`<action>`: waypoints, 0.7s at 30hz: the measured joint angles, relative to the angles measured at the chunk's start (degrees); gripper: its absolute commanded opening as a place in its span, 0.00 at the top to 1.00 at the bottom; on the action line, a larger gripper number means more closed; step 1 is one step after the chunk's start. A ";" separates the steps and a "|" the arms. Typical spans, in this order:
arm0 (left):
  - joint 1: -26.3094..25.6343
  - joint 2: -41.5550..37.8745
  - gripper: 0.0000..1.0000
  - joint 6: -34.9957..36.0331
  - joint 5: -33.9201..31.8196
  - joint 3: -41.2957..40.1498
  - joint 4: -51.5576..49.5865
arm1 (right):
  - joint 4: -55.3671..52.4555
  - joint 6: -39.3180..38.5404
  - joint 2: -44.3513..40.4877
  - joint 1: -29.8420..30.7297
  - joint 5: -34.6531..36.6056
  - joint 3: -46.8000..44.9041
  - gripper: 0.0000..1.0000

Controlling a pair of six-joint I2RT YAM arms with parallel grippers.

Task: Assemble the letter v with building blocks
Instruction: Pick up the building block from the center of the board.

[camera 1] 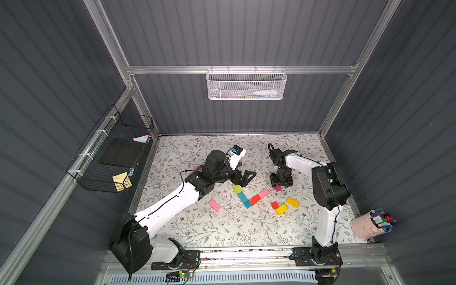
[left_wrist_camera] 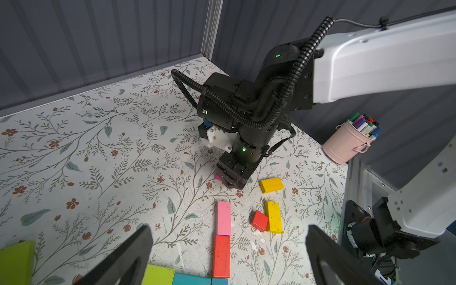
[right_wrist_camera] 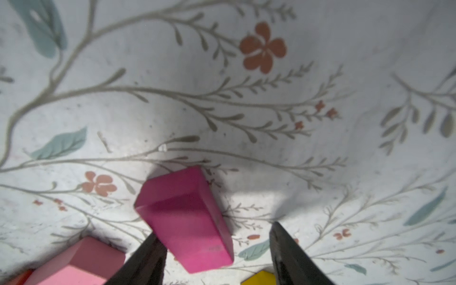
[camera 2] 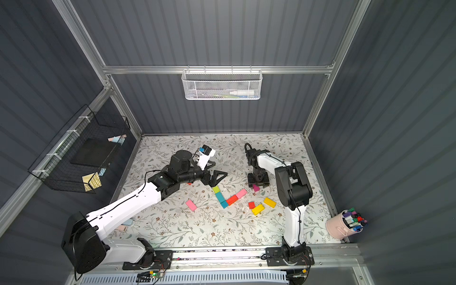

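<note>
In both top views, lime [camera 1: 237,188], teal [camera 1: 243,197], red [camera 1: 255,199] and pink [camera 1: 263,193] building blocks lie end to end in a V on the floral table. A magenta block [right_wrist_camera: 187,217] lies flat just beyond the pink end. My right gripper [right_wrist_camera: 214,229] points down over it, open. Its jaws straddle the block; one finger is next to it and a gap shows at the other. My left gripper [camera 1: 246,178] hovers wide open and empty above the lime end. In the left wrist view the V lies below its fingers [left_wrist_camera: 138,244].
Loose blocks lie around: a pink one [camera 1: 214,205] near the front left, a red cube [camera 1: 275,204] and two yellow ones [camera 1: 281,209] [camera 1: 293,202] on the right. A pink cup of markers [camera 1: 370,224] stands at the front right corner. A black wire basket [camera 1: 111,153] hangs on the left wall.
</note>
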 measured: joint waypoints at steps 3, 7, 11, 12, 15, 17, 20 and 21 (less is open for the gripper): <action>0.00 0.02 0.01 -0.02 -0.17 0.00 0.00 | -0.04 -0.63 0.39 -0.44 -0.11 0.44 0.38; 0.00 0.02 0.01 -0.02 -0.20 0.00 -0.02 | 0.15 -1.22 1.03 -0.74 -1.29 1.22 0.51; 0.00 0.04 0.01 -0.02 -0.42 0.00 -0.20 | 0.39 -1.75 1.03 -0.76 -1.57 1.20 0.87; 0.00 0.04 0.00 -0.02 -0.44 0.00 -0.22 | 0.44 -1.64 0.90 -0.76 -1.51 1.18 0.91; 0.00 0.04 0.01 -0.07 -0.57 0.00 -0.24 | 0.52 -1.29 0.48 -0.76 -0.72 0.96 0.94; 0.00 0.02 0.00 -0.33 -0.59 0.00 -0.24 | 0.50 -1.01 0.46 -0.74 0.48 0.81 0.95; 0.00 -0.11 0.00 -1.53 -1.29 0.00 -0.24 | 0.35 -0.79 -0.20 -0.79 3.30 0.66 0.95; 0.00 -0.24 0.00 -2.32 -1.62 0.00 -0.20 | 0.04 -0.79 -0.96 -0.79 4.39 0.68 0.96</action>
